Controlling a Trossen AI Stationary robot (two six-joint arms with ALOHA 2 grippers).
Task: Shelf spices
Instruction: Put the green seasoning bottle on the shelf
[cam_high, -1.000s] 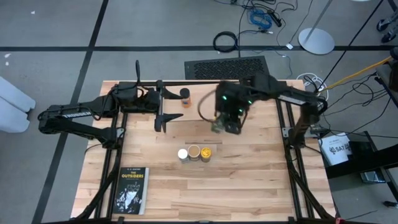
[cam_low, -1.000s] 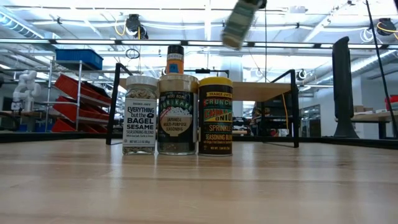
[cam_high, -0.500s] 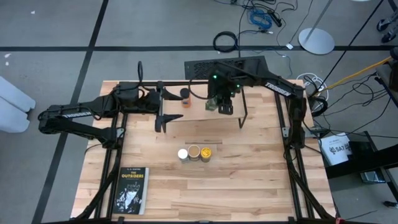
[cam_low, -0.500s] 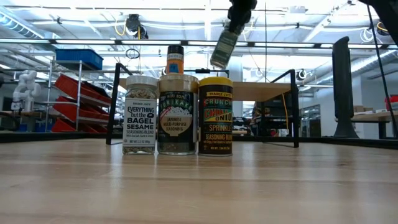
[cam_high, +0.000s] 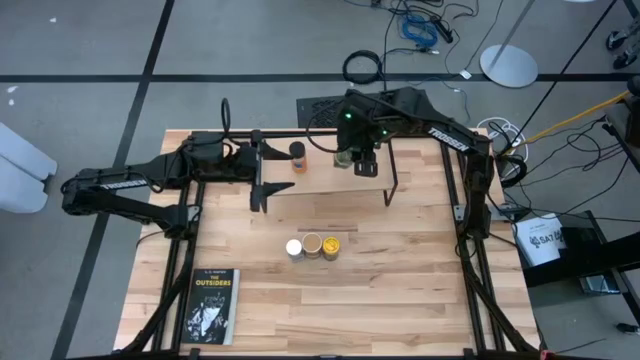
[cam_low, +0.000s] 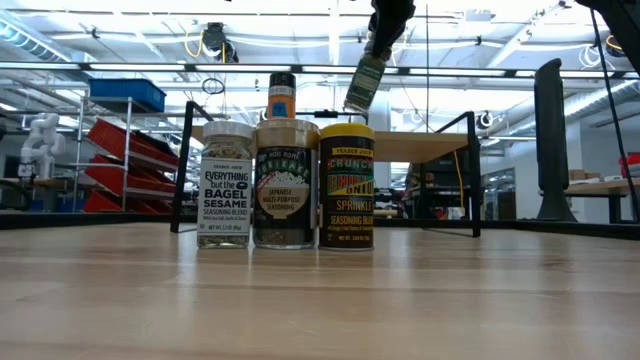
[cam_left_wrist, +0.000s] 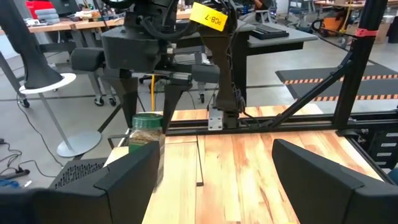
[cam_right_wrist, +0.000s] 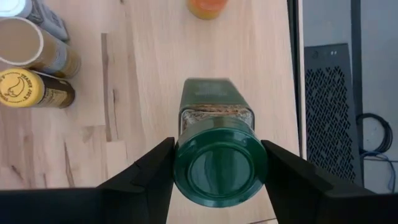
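Clamped on the green-lid jar (cam_right_wrist: 219, 163), the right gripper (cam_high: 358, 160) holds it tilted in the air above the shelf (cam_high: 340, 185), at the far side of the table (cam_high: 400, 290). In the low view the jar (cam_low: 365, 82) hangs at a slant, clear of the plank; both fingers (cam_right_wrist: 149, 177) press its sides just below the lid. The left gripper (cam_high: 262, 170) waits at the shelf's left end with its fingers spread wide and nothing between them. The black-lid jar (cam_high: 298, 156) stands upright on the far left part of the shelf, near the left gripper. White (cam_high: 293, 247), tan (cam_high: 312, 245) and yellow (cam_high: 331, 245) jars stand in a tight row on the table in front of the shelf, seemingly touching. A book (cam_high: 210, 307) lies at the near left corner.
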